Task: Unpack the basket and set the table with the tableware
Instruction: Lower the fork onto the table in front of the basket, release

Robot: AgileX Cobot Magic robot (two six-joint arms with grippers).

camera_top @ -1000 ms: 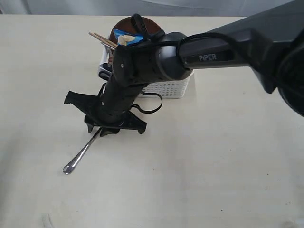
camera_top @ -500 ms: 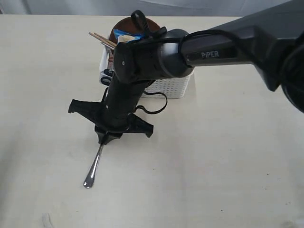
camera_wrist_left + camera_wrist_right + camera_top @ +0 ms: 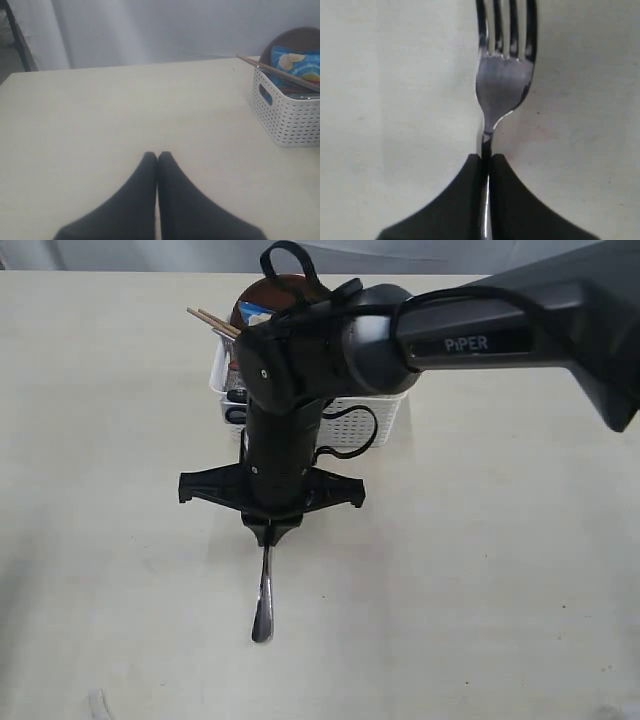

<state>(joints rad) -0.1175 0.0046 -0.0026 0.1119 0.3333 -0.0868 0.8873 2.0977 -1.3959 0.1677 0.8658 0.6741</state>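
My right gripper (image 3: 267,537) (image 3: 486,159) is shut on the steel fork (image 3: 263,595) (image 3: 502,85), holding it by the handle with the tines pointing toward the table's (image 3: 500,590) far edge, low over the surface. Behind the arm stands the white basket (image 3: 357,426) (image 3: 287,117), holding the dark brown plate (image 3: 285,285) (image 3: 295,37) and two chopsticks (image 3: 213,322) (image 3: 275,72) that stick out over its rim. The other tableware is hidden. My left gripper (image 3: 158,155) is shut and empty above bare table, away from the basket.
A blue chips bag (image 3: 258,312) (image 3: 300,62) leans on the plate inside the basket. The right arm (image 3: 330,350) and its black cable cover most of the basket in the exterior view. A pale curtain hangs behind the table's far edge.
The right gripper has swung to the right with the fork. The fork's handle end turned from pointing diagonally left to pointing straight at the near edge.
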